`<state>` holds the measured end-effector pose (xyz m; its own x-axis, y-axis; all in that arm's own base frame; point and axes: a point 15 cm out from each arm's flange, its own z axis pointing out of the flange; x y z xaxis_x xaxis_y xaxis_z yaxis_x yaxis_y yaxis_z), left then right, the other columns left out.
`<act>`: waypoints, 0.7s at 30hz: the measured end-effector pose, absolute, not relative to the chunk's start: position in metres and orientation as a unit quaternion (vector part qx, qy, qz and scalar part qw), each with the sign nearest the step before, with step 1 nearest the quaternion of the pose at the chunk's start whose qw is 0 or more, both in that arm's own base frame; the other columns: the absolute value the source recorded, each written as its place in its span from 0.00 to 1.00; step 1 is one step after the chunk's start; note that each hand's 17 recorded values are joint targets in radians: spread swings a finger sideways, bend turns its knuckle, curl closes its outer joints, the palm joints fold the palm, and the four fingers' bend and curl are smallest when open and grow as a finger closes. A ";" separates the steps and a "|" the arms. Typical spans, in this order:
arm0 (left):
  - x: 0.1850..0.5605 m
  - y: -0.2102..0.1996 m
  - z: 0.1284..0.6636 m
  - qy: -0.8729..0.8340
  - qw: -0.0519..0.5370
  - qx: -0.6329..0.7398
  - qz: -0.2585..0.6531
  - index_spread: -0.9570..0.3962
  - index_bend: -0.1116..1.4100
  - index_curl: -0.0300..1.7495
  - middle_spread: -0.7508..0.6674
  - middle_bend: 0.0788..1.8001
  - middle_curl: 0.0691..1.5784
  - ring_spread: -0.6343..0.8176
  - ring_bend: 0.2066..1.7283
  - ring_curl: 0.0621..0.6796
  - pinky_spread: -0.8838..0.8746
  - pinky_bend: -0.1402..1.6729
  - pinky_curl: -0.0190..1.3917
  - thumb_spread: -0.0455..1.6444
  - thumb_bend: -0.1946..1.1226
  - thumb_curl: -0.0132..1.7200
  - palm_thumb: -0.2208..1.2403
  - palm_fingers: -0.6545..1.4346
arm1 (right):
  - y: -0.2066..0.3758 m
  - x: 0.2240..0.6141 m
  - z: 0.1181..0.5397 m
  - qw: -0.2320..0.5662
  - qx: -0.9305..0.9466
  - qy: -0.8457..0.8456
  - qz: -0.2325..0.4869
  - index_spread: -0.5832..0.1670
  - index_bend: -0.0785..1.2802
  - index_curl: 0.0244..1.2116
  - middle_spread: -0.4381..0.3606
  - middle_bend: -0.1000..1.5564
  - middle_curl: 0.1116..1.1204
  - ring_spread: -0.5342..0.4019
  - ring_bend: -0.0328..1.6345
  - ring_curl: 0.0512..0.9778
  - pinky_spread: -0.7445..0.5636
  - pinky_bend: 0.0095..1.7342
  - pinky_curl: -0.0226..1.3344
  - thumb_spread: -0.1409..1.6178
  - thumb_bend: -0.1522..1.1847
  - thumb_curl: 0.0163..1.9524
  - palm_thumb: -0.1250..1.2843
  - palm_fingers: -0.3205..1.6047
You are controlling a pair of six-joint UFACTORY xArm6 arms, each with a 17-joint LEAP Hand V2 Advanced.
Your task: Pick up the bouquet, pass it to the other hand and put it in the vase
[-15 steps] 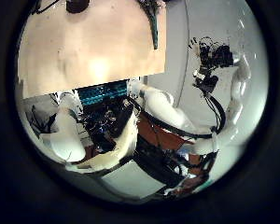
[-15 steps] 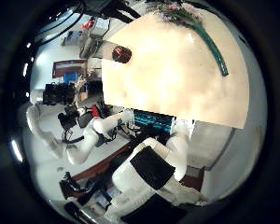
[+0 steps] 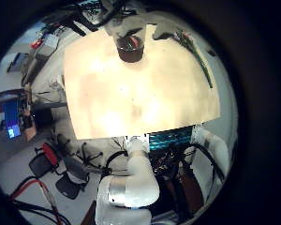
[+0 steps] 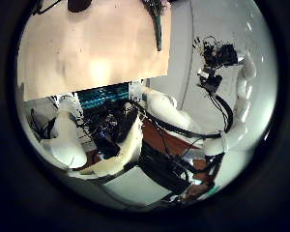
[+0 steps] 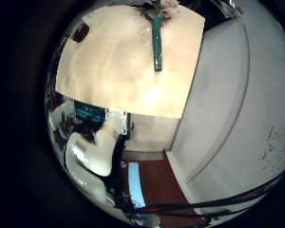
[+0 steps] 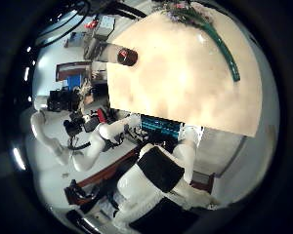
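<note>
Palm views, both hands high above the table [image 3: 131, 94]. The bouquet [image 5: 157, 38] lies flat near one table edge, its green stems running inward from the flower heads at the rim; I take that stem line as the axis to grasp across. The vase [image 6: 127, 58], dark and round, stands upright well apart from it, near another edge. In the right little finger side view the bouquet sits closer to centre than in either left view, so I judge the right hand the nearer, though not with certainty. The other arm with its hand [image 4: 218, 60] shows in the left thumb side view, well clear of the table. I cannot tell how far either hand's fingers are spread. Nothing appears held; the pick-up is not yet begun.
</note>
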<state>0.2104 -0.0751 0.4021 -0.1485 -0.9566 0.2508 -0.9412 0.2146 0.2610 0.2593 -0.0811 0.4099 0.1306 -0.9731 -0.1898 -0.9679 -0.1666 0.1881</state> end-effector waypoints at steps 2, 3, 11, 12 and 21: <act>0.211 -0.081 0.403 -0.767 0.182 0.615 -0.025 0.68 0.20 0.25 0.78 0.06 0.14 0.83 0.14 0.24 0.88 0.26 0.13 0.67 0.13 0.19 0.36 0.38 | -0.084 0.259 0.410 0.008 0.747 -0.651 -0.134 0.29 0.19 0.22 0.51 0.19 0.22 0.75 0.32 0.18 0.86 0.26 0.21 0.77 0.10 0.15 0.37 0.28; 0.212 -0.083 0.404 -0.774 0.181 0.607 -0.026 0.68 0.20 0.25 0.78 0.06 0.14 0.83 0.14 0.24 0.88 0.26 0.13 0.67 0.13 0.19 0.36 0.38 | -0.086 0.259 0.410 0.007 0.742 -0.657 -0.133 0.30 0.18 0.22 0.50 0.19 0.22 0.75 0.32 0.18 0.87 0.26 0.21 0.77 0.10 0.15 0.37 0.29; 0.228 -0.104 0.405 -0.822 0.183 0.539 -0.025 0.68 0.20 0.25 0.78 0.06 0.14 0.83 0.14 0.23 0.88 0.26 0.13 0.67 0.13 0.19 0.36 0.38 | -0.135 0.275 0.413 0.003 0.659 -0.741 -0.125 0.38 0.18 0.22 0.55 0.20 0.23 0.69 0.37 0.20 0.87 0.28 0.21 0.78 0.10 0.15 0.38 0.35; 0.229 -0.106 0.404 -0.826 0.185 0.531 -0.024 0.68 0.20 0.25 0.78 0.06 0.14 0.83 0.14 0.23 0.88 0.26 0.13 0.67 0.13 0.19 0.36 0.38 | -0.146 0.280 0.412 0.001 0.643 -0.755 -0.127 0.39 0.18 0.22 0.55 0.20 0.23 0.68 0.38 0.20 0.86 0.28 0.21 0.78 0.11 0.15 0.40 0.36; 0.232 -0.115 0.395 -0.855 0.196 0.479 -0.028 0.68 0.20 0.25 0.78 0.06 0.14 0.83 0.13 0.23 0.88 0.25 0.13 0.68 0.13 0.18 0.36 0.38 | -0.188 0.335 0.353 -0.043 0.530 -0.817 -0.221 0.47 0.16 0.21 0.58 0.21 0.24 0.64 0.42 0.21 0.82 0.31 0.21 0.77 0.10 0.16 0.44 0.35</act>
<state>0.2323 -0.1154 0.3946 -0.4635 -0.8303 0.3094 -0.8087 0.5391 0.2353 0.3345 -0.1880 0.3532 -0.4340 -0.8479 -0.3047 -0.8857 0.3396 0.3164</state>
